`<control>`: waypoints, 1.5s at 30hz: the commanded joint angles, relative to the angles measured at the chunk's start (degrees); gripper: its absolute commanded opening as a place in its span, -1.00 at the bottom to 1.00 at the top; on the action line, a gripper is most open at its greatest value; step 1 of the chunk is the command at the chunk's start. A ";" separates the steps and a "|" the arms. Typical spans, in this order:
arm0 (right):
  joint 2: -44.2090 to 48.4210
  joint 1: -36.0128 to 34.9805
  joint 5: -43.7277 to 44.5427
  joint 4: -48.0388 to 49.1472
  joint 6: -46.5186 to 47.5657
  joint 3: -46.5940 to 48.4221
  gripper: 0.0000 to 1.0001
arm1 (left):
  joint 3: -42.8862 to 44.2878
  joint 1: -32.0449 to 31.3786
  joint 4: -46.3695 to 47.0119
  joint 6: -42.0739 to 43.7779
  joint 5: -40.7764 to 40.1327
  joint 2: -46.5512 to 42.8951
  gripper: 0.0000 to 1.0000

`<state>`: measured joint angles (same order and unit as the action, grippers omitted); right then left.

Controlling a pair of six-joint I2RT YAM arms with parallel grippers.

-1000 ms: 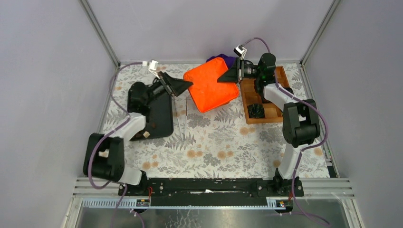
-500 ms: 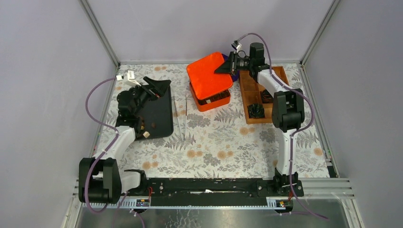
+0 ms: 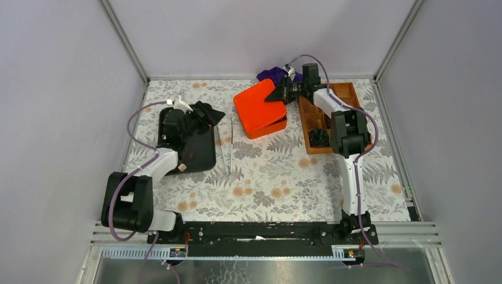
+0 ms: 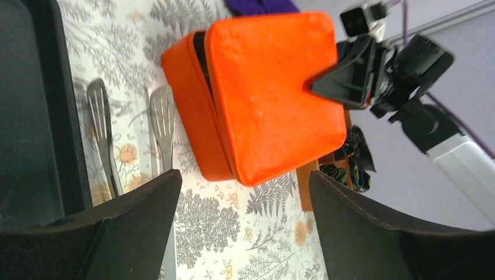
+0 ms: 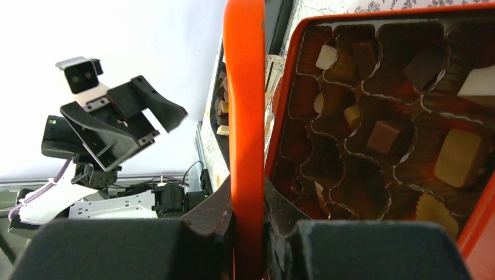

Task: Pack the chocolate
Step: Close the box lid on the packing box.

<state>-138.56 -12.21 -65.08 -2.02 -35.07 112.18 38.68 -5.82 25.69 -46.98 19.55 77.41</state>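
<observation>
The chocolate (image 5: 384, 135) sits as small brown and cream pieces in the brown liner cups of an orange box (image 3: 267, 126). A few loose pieces (image 3: 182, 168) lie on the black tray (image 3: 198, 155). My right gripper (image 5: 248, 198) is shut on the edge of the orange lid (image 5: 245, 105), which leans over the box with a gap along its right side. My left gripper (image 4: 244, 192) is open and holds nothing. It hovers at the black tray's far right corner, left of the box (image 4: 192, 111), and faces the lid (image 4: 274, 93).
Metal tongs (image 3: 225, 145) lie on the flowered cloth between the black tray and the box. A wooden compartment tray (image 3: 339, 141) holding dark crinkled wrappers (image 3: 320, 137) stands right of the box. A purple cloth (image 3: 273, 74) lies behind it.
The right gripper has swung the lid down from a steep tilt until it nearly covers the box. The left gripper has drawn back over the black tray.
</observation>
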 commanded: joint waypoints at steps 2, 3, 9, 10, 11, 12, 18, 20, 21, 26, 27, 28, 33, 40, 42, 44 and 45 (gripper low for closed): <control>-1.80 -0.69 0.05 -2.15 0.35 6.58 -1.00 | 3.91 -2.26 -0.79 -0.92 -2.06 4.51 0.73; -2.26 -0.69 0.16 -2.47 0.35 7.02 -1.00 | 4.49 -2.46 -1.11 -0.92 -2.06 5.39 0.72; -3.46 -0.63 0.14 -3.40 0.43 7.53 -0.97 | 7.58 -3.41 -3.19 -1.20 -1.31 10.40 0.59; -3.54 -0.60 0.23 -3.56 0.44 7.43 -0.97 | 8.05 -3.47 -3.50 -1.34 -1.11 11.29 0.57; -3.60 -0.56 0.28 -3.67 0.40 7.39 -0.96 | 8.61 -3.71 -3.75 -1.40 -0.82 12.12 0.54; -3.71 -0.46 0.47 -3.69 0.39 7.43 -0.96 | 9.14 -3.94 -4.00 -1.51 -0.58 13.06 0.50; -4.63 0.38 1.34 -4.59 0.78 8.52 -0.92 | 13.53 -5.26 -5.95 -1.09 0.70 18.08 0.33; -5.01 0.51 1.52 -5.07 1.15 9.01 -0.91 | 15.45 -5.78 -7.38 -0.63 0.82 20.00 0.31; -5.20 0.56 1.58 -5.21 1.28 9.13 -0.90 | 16.33 -6.16 -7.94 -0.53 0.85 20.92 0.29; -6.09 0.70 1.98 -5.38 1.41 9.52 -0.84 | 20.16 -7.43 -10.45 -0.07 0.79 25.21 0.27; -6.18 0.74 2.05 -5.42 1.35 9.60 -0.83 | 20.92 -7.63 -11.15 0.10 0.61 25.89 0.26; -6.35 0.82 2.04 -5.43 1.39 9.68 -0.81 | 21.52 -7.82 -11.83 0.33 0.59 26.62 0.25; -6.98 1.37 2.29 -5.49 1.38 9.89 -0.77 | 24.32 -8.39 -14.22 1.18 0.67 29.49 0.13; -8.15 1.57 2.78 -6.67 2.31 10.92 -0.66 | 26.53 -8.84 -15.58 1.45 1.32 31.68 0.09; -8.36 1.57 3.16 -7.12 2.86 11.23 -0.62 | 27.14 -8.93 -16.04 1.61 1.45 32.11 0.08; -8.64 1.58 3.48 -7.82 3.65 11.81 -0.58 | 27.71 -9.10 -16.51 1.71 1.52 32.61 0.08; -8.77 1.64 3.81 -8.37 4.19 12.20 -0.55 | 28.04 -9.18 -16.74 1.79 1.55 32.78 0.07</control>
<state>-146.54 -11.03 -62.74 -9.26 -33.76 120.57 64.20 -14.57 10.11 -46.61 20.32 109.03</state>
